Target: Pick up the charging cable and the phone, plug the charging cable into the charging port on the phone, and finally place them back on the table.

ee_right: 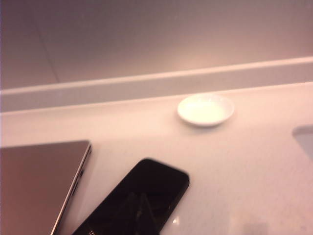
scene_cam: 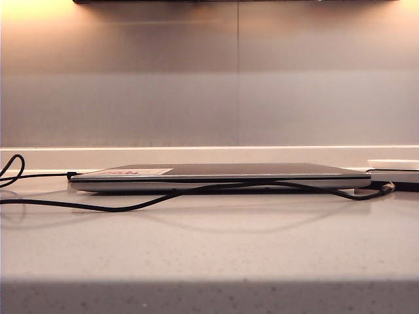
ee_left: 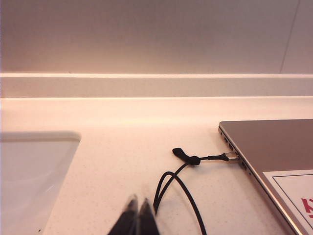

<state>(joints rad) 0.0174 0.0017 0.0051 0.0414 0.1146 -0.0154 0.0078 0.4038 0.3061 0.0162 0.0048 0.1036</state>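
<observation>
The black phone (ee_right: 146, 191) lies flat on the pale speckled table (scene_cam: 209, 248), next to the grey laptop (ee_right: 39, 181). In the right wrist view my right gripper (ee_right: 137, 195) shows in front of the phone, its dark fingers pressed together and hard to make out against the screen. The charging cable (scene_cam: 131, 207) snakes along the laptop's front. In the left wrist view the cable (ee_left: 188, 191) loops beside my shut left gripper (ee_left: 139, 199), and its silvery connector (ee_left: 231, 157) is plugged into the laptop's side edge. Neither gripper appears in the exterior view.
The closed laptop (scene_cam: 216, 173) fills the middle of the table. A small white dish (ee_right: 205, 110) sits near the back wall, beyond the phone. A white tray-like basin (ee_left: 34, 171) lies beside the left gripper. A low ledge (scene_cam: 209, 157) runs along the wall.
</observation>
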